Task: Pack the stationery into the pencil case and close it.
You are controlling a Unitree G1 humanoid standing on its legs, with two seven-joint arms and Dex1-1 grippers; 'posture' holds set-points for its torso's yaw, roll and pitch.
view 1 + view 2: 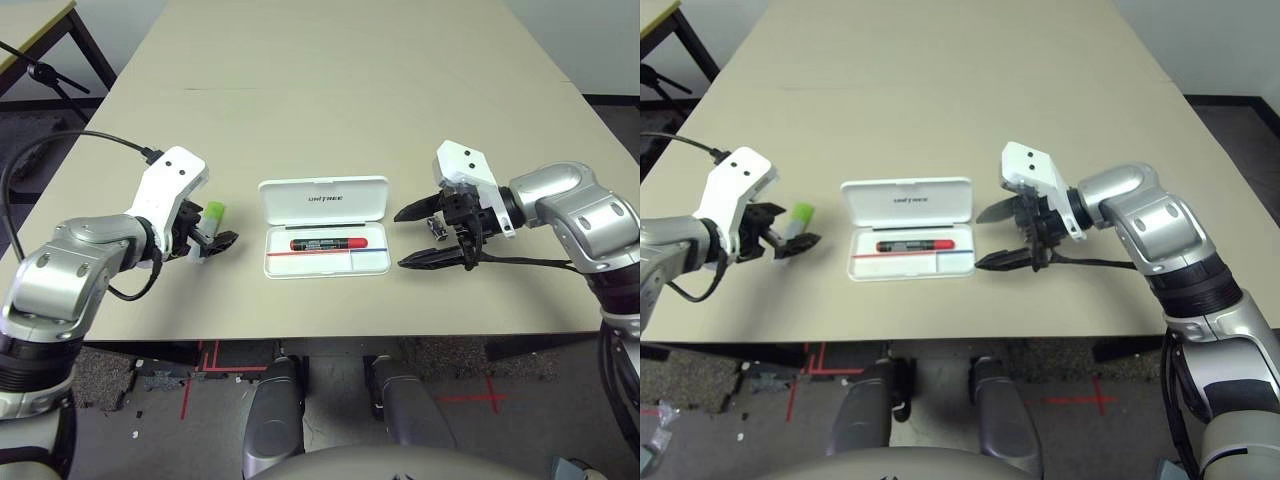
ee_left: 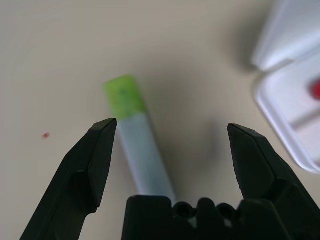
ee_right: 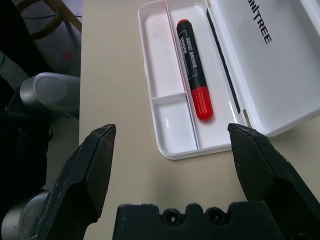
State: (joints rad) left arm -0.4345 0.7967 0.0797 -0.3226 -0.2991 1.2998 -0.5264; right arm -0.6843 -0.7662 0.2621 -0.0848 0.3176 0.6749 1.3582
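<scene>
We have the pencil case (image 1: 323, 228) lying open in the middle of the table (image 1: 330, 90), lid folded back, with the red-and-black marker (image 3: 194, 67) already resting in its long tray compartment. Our left hand (image 2: 167, 135) hangs with fingers spread wide over the white stick with the lime-green cap (image 2: 135, 135), which lies flat on the table to the left of the case, apart from it. Our right hand (image 3: 172, 135) is also spread wide and empty, just to the right of the case.

We judge the stick light, rigid and smooth plastic, prone to rolling; gripping across its white mid-body looks safest.
</scene>
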